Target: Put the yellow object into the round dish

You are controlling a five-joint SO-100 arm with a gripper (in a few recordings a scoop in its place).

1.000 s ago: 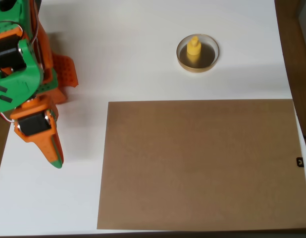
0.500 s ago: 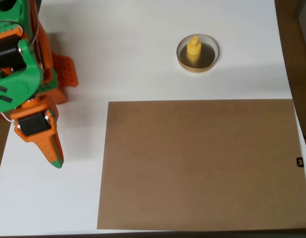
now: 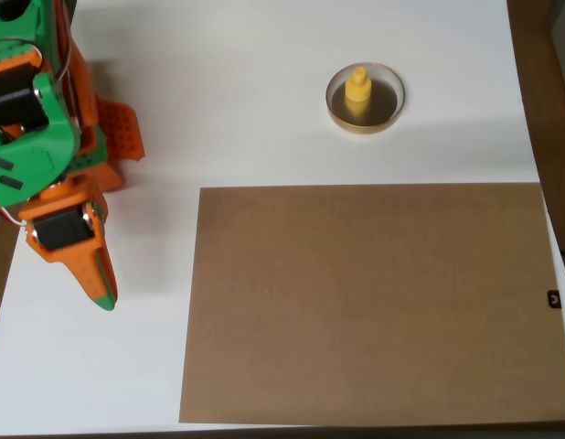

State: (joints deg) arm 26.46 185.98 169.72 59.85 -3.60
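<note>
In the overhead view the yellow object [image 3: 357,89] stands upright inside the round dish [image 3: 395,102], a small tan-rimmed dish with a dark inside at the upper middle of the white table. My gripper [image 3: 101,291] is far to the left of it, folded back near the arm's base, its orange fingers with green tips pressed together and pointing down the picture. Nothing is between the fingers.
A large brown sheet [image 3: 369,302] covers the lower right of the white table [image 3: 246,91]. The green and orange arm body [image 3: 36,119] fills the upper left corner. A dark wooden edge [image 3: 543,82] runs along the right side.
</note>
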